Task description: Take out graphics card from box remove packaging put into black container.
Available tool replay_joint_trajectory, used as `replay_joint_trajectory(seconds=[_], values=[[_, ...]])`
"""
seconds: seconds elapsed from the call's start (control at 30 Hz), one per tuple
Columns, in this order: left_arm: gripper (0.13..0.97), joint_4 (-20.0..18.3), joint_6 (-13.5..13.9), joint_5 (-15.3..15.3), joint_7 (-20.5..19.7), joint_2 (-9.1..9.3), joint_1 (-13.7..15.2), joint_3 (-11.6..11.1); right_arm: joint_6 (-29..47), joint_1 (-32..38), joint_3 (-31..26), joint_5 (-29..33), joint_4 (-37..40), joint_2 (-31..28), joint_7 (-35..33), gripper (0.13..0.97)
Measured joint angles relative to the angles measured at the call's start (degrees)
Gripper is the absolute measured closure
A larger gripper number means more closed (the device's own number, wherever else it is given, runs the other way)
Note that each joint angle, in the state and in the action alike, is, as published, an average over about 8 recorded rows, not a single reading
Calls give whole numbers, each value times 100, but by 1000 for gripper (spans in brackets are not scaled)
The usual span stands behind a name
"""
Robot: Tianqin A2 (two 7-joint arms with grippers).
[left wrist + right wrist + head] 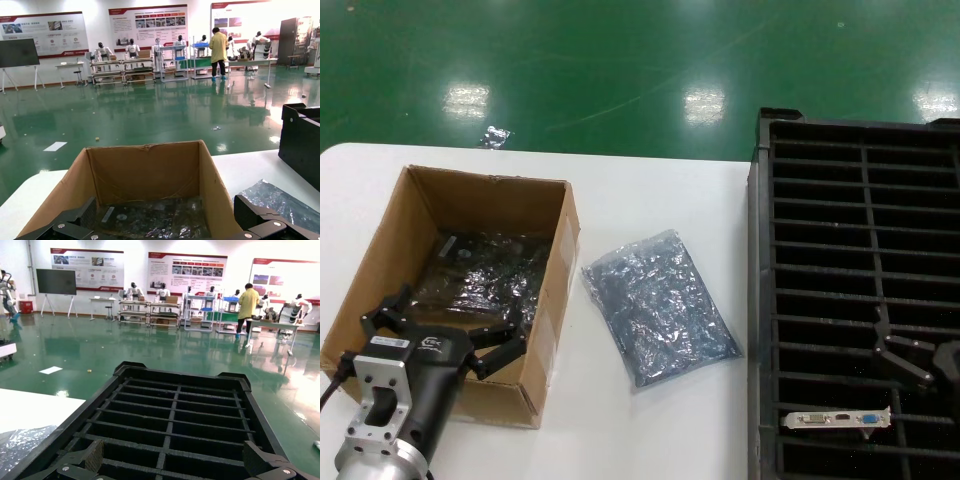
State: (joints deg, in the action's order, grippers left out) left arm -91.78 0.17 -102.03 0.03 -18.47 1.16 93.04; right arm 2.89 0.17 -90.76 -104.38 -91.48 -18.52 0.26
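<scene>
Left gripper (442,338): fingers spread wide, holding nothing; poised over the near end of the box (552,300), wrist pointing along the box's length.
Bagged board (485,275): dark glossy bag on the box floor, directly ahead of and below the left gripper, long axis roughly across the box; by judgement the next item to lift, left arm nearer.
Packaging (660,305): empty, flat on the table (650,190) beyond the box wall, between box and black container (860,230).
Graphics card (837,418): already slotted in the container's near rows, bracket crosswise to the right gripper.
Right gripper (912,352): fingers apart, empty, over the container, beyond the card and to its right.
</scene>
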Motion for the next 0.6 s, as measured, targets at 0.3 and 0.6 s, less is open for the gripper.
replay_joint_trajectory(seconds=[0.3,0.6], values=[[132,0,0,0,0,0,0,0,0,0,0,0,0,0,0,129],[132,0,0,0,0,0,0,0,0,0,0,0,0,0,0,129]])
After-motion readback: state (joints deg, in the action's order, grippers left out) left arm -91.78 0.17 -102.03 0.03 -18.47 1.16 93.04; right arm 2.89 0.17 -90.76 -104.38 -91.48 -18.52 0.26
